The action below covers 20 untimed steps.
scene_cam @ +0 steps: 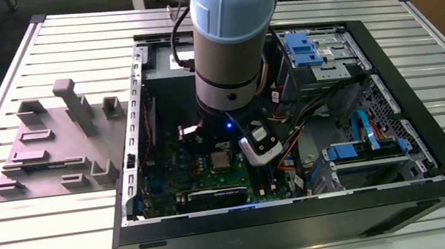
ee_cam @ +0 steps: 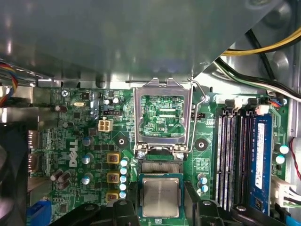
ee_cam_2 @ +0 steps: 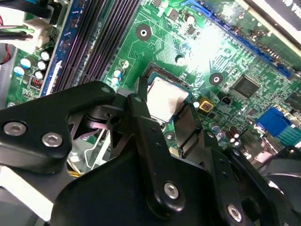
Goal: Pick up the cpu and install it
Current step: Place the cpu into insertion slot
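Note:
The cpu (ee_cam: 161, 197), a small silvery square with a thin pale rim, lies between the two black fingers (ee_cam: 123, 208) of my gripper (ee_cam: 161, 207). In the second wrist view the fingers (ee_cam_2: 141, 96) press against opposite edges of the cpu (ee_cam_2: 165, 96), so the gripper (ee_cam_2: 164, 104) is shut on it. The chip hangs right at the open socket on the green motherboard (ee_cam: 84, 141). Beside it, the hinged metal socket frame (ee_cam: 139, 117) stands flipped open. Whether the chip rests in the socket I cannot tell. In the exterior view the cpu (scene_cam: 221, 159) shows under the arm's wrist, inside the computer case.
A grey metal box (ee_cam: 117, 37) looms beyond the socket frame. Memory slots (ee_cam: 230, 155) and yellow and black cables (ee_cam: 263, 47) run close by. Blue drive bays (scene_cam: 311, 47) and the black case walls (scene_cam: 302, 216) hem the arm in. A grey fixture (scene_cam: 55, 145) stands on the slatted table.

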### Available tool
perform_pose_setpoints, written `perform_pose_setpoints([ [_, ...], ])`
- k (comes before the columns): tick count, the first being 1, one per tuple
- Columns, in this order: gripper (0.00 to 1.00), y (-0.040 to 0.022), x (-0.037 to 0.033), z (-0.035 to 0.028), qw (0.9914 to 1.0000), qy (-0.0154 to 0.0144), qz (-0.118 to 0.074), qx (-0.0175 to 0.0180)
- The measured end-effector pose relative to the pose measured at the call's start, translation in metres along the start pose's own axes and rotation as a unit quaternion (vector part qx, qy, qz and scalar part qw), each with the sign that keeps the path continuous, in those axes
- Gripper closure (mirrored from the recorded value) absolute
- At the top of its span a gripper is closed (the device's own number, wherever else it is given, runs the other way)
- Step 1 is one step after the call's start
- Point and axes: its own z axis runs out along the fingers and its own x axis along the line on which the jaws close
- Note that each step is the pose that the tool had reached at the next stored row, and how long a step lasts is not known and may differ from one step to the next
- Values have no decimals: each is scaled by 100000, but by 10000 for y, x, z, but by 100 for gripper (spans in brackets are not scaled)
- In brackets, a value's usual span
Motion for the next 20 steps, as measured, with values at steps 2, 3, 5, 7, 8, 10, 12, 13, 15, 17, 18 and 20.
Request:
perform_pose_setpoints([
  [2, 53, 0, 0, 3, 100000, 7, -1, 14],
  [3, 53, 0, 0, 4, 100000, 6, -1, 16],
  [5, 53, 4, -1, 14, 100000, -9, -3, -33],
  [7, 53, 9, -1, 29, 100000, -6, -2, -50],
  [8, 53, 11, -2, 37, 100000, -3, -2, -57],
  [10, 53, 12, -2, 53, 100000, -4, -7, -71],
  [12, 53, 13, -2, 67, 100000, -3, -4, -69],
  [13, 53, 13, -3, 77, 100000, -1, -7, -70],
  [15, 53, 15, -3, 96, 100000, -4, -11, -76],
  [17, 53, 17, -4, 108, 100000, -5, -12, -82],
  [18, 53, 20, -4, 112, 100000, 0, -11, -84],
  [20, 53, 21, -4, 122, 100000, -3, -14, -92],
])
